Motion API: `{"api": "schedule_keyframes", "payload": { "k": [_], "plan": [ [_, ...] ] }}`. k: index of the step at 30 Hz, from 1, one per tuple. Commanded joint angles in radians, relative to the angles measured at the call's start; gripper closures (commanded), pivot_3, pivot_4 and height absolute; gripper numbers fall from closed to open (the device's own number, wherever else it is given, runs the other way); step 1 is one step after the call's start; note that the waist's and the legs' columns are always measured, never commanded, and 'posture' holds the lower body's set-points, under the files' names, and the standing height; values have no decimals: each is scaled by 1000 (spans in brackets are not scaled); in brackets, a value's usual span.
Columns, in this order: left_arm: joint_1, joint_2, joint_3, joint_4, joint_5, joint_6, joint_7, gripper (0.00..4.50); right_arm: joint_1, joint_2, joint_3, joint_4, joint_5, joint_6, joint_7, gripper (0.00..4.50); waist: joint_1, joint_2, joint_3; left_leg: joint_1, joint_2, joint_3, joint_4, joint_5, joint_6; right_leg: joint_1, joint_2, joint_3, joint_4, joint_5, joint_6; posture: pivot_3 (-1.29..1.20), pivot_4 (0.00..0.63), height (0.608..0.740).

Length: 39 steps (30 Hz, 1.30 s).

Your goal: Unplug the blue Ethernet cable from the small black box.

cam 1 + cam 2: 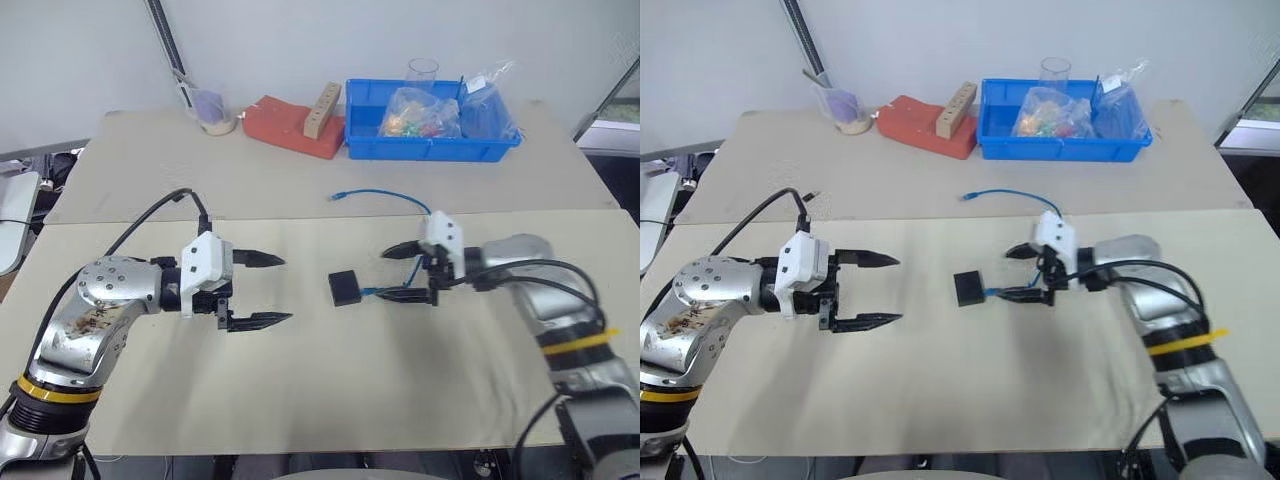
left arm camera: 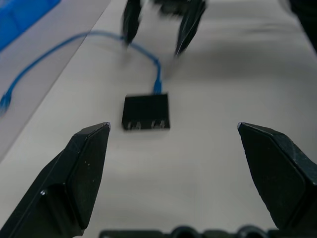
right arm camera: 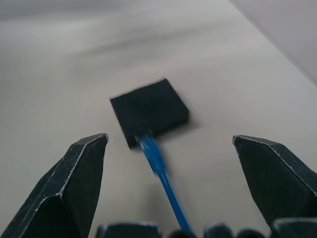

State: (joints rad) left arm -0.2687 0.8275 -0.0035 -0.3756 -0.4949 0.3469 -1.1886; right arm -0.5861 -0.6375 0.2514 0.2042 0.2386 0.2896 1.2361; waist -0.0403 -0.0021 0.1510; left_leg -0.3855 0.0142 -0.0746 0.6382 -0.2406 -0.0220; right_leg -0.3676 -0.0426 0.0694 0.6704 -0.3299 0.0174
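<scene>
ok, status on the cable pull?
Both hands open, left, right. Thin blue Ethernet cable still plugged into small matte black box. Nothing blocking.

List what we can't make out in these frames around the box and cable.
- Plug latch at the small black box: right wrist view, blurred.
- Blue Ethernet cable middle run: head views, hidden behind the right claw.
- Right claw's fingers: left wrist view, blurred, cut by the frame edge.
- Bag contents in the blue bin: too small.
- Left claw: fully readable, open.
</scene>
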Motion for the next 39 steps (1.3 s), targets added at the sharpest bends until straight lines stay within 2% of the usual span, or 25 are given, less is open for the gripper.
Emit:
{"api": "schedule_keyframes", "payload": {
  "k": [1,6,7,11,17,19,22,24,29,35,39],
  "plan": [
    [-12,17,12,-55,-15,-1,-5,103,-38,29,35,117,-71,-118,14,0,1,0,0,0,0,0,1,0,0,0,0,0,0,0,0,0,150,740],
    [-3,26,25,-92,-17,-4,0,103,-71,58,45,237,-106,-203,50,0,-2,0,0,1,0,0,1,0,0,0,0,0,1,0,0,0,150,740],
    [-4,27,25,-97,-18,-4,0,0,-80,58,49,258,-114,-224,68,530,-3,0,0,1,0,0,1,0,0,0,0,0,2,0,0,0,150,740],
    [-8,28,17,-112,-27,3,-1,0,-102,73,51,300,-125,-261,101,1793,-2,0,0,1,0,0,1,0,0,0,0,0,2,0,0,0,150,740],
    [-9,16,8,-102,-28,-8,-6,0,-91,84,39,292,-125,-278,116,3960,-3,0,0,1,0,0,1,0,0,0,0,0,2,0,0,0,150,740],
    [-22,6,9,-88,-30,1,5,0,-85,76,24,273,-113,-278,123,4492,-2,0,0,1,0,0,1,0,0,0,0,0,3,0,0,0,150,740],
    [-48,-39,40,-35,-87,113,96,0,-80,77,-35,220,-81,-292,80,4492,3,0,0,1,0,-1,2,0,0,0,0,0,3,0,0,0,150,740],
    [-76,-101,94,29,-185,264,215,0,-77,74,-63,155,-94,-366,30,4492,1,0,0,0,0,-1,3,0,0,0,0,0,3,0,0,0,150,740],
    [-111,-189,182,111,-389,526,365,0,-90,48,-59,27,-252,-694,-123,4492,-7,0,0,0,0,-3,4,0,1,-1,0,-1,9,0,0,0,150,740],
    [-164,-232,155,171,-410,573,389,0,-115,53,-26,-12,-389,-939,-257,4492,-1,0,0,0,0,-2,4,0,0,-1,0,-1,9,0,0,0,150,740],
    [-193,-254,118,205,-373,554,381,0,-128,58,-4,-28,-434,-1003,-300,4492,-1,0,0,0,0,-2,4,0,-1,-1,0,-1,9,0,0,0,150,740]
  ]
}}
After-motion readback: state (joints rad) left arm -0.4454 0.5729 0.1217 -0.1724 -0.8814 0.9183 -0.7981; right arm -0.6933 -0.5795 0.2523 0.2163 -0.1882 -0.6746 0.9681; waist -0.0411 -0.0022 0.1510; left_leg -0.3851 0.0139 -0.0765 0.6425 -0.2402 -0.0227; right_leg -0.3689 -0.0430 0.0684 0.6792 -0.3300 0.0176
